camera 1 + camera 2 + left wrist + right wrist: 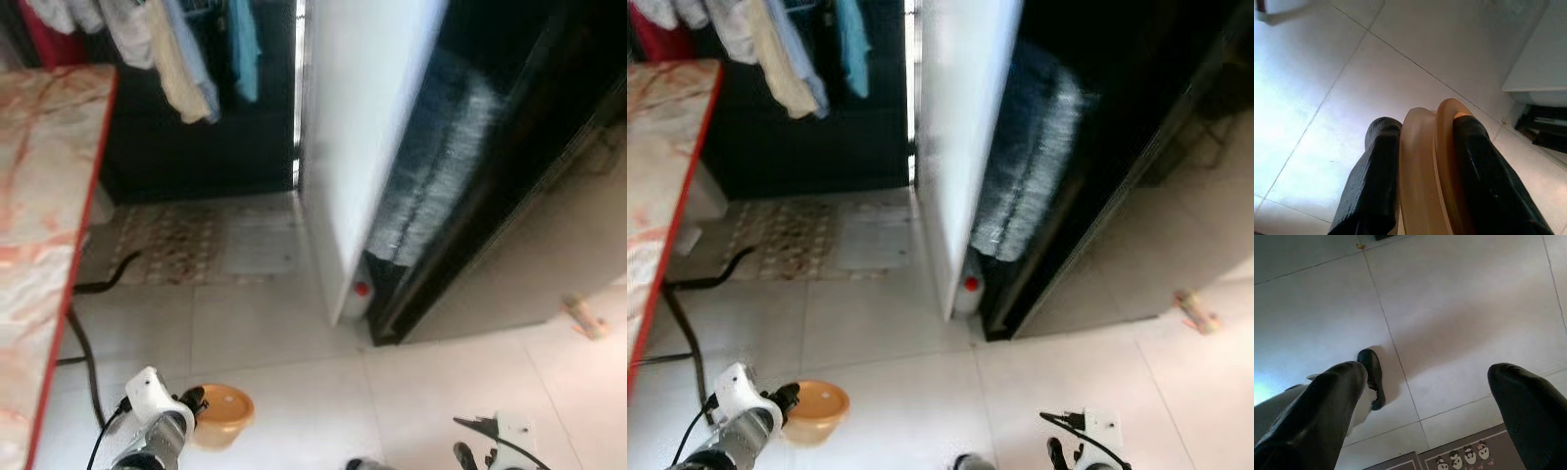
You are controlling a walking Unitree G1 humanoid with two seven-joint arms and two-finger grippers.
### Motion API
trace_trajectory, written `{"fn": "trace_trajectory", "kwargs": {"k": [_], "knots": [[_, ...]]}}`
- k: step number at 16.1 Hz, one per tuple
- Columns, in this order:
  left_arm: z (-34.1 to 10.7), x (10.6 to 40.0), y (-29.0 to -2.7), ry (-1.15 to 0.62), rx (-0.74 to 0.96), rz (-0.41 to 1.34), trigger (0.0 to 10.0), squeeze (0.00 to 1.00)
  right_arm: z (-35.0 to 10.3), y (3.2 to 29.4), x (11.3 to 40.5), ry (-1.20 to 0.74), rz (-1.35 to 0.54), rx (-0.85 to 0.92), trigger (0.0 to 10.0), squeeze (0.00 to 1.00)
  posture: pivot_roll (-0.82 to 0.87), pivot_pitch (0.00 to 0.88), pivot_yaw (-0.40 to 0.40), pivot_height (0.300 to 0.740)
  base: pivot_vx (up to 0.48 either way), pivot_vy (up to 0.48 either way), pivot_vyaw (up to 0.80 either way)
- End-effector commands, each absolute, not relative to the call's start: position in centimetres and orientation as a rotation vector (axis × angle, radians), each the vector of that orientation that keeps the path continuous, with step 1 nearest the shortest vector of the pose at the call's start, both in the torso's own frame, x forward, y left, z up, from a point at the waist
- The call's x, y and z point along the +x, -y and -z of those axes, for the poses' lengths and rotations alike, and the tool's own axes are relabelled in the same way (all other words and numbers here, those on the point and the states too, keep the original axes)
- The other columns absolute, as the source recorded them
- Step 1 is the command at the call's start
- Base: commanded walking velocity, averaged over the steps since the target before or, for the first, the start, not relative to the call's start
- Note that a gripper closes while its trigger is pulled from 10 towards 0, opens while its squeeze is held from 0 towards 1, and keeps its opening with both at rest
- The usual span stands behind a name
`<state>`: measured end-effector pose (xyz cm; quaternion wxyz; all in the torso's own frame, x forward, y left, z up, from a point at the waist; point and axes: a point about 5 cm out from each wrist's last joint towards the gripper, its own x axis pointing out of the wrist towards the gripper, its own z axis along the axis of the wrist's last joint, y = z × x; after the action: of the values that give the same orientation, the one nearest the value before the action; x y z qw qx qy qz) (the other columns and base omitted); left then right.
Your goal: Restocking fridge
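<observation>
Step in hand: carry to fridge [372,147], door shut, well ahead across tiled floor [294,392].
Item: orange bowl [221,413], rim clamped in left pincer [1420,166], held low by the worktop [39,245].
Right pincer [1425,396]: fingers apart, empty.
Next, by judgement: approach, lift bowl to shelf.
Writing: none legible.

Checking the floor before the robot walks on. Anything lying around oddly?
A small wooden-looking scrap lies loose on the tiles right of the closed fridge. Left gripper holds an orange bowl.
</observation>
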<state>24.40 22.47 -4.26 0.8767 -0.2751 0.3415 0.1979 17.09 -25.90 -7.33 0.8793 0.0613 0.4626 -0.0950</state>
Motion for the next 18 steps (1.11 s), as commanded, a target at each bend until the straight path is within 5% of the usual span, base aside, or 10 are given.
{"fn": "trace_trajectory", "kwargs": {"k": [1, 8, 18], "knots": [[5.0, 23.4, -22.6, -0.747, -0.584, -0.433, 10.0, 0.0, 7.6, 26.0, 16.4, -0.977, 0.21, 0.136, 10.0, 0.0, -0.16, 0.185, -0.024, 0.74, 0.311, 0.0, 0.0], [5.4, 22.7, -22.6, -0.77, -0.582, -0.427, 10.0, 0.0, 7.6, 26.0, 16.4, -0.978, 0.216, 0.138, 10.0, 0.0, -0.17, 0.173, -0.02, 0.74, 0.179, 0.0, 0.0], [5.3, 22.5, -23.3, -0.767, -0.572, -0.437, 10.0, 0.0, 7.8, 25.9, 16.2, -1.002, 0.208, 0.126, 10.0, 0.0, -0.17, 0.169, -0.015, 0.74, 0.0, 0.0, -0.79]]}}
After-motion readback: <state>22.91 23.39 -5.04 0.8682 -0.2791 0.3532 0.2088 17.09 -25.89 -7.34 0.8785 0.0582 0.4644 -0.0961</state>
